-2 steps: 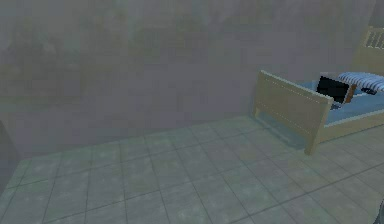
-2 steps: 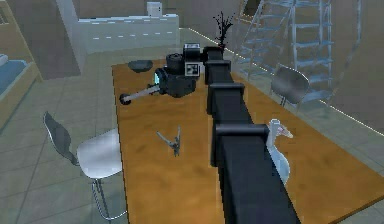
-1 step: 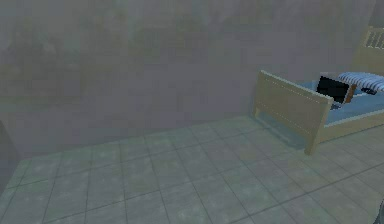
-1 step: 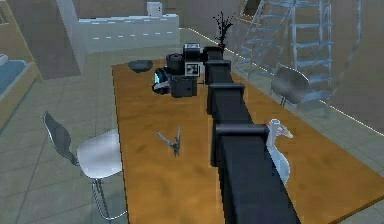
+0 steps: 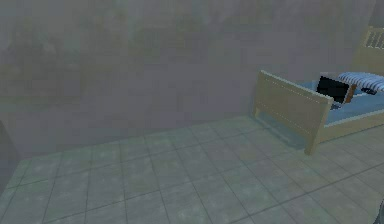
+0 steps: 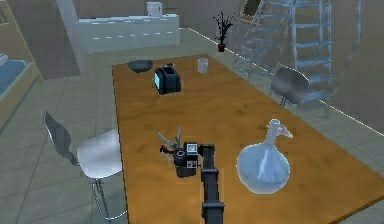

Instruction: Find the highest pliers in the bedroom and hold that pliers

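Dark pincer [image 6: 170, 143] hangs over the warm wooden surface [image 6: 250, 110]. Honestly can't tell its grip or whether it's got anything, or if any of those thin dark prongs are the pliers. Just beside it stands a bulbous clear glass flask [image 6: 265, 165]. Farther off are a dark bowl [image 6: 140, 66] and a grey chair [image 6: 95, 155]. Forward view has a pale wood bed [image 5: 290, 115] on a tiled floor [image 5: 180, 170] instead.

The arm [image 6: 210, 195] is showing as a dark, square-section bar, uniform in colour along its length. Two small white squares [image 6: 188, 153] with black marks are sitting at its 12 o'clock end. The gripper [image 6: 172, 141] is showing a compact dark body, with two thin fingers [image 6: 178, 136] projecting toward 11 o'clock.
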